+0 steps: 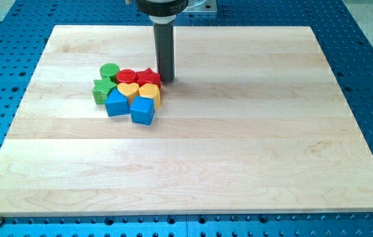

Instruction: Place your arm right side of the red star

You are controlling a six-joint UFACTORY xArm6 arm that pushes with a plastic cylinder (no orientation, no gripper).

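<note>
Now my tip [167, 79] just right of red star [149, 77] — touching.

Bright even light, sharp focus (soft short shadows), no glare.

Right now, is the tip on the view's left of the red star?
No: my tip sits just at the view's right of the red star, close beside its edge.

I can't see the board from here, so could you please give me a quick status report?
My tip down on the board, just at the view's right of the red star. Star sits at the cluster's upper right edge, beside the red cylinder. Nothing in the way.
</note>
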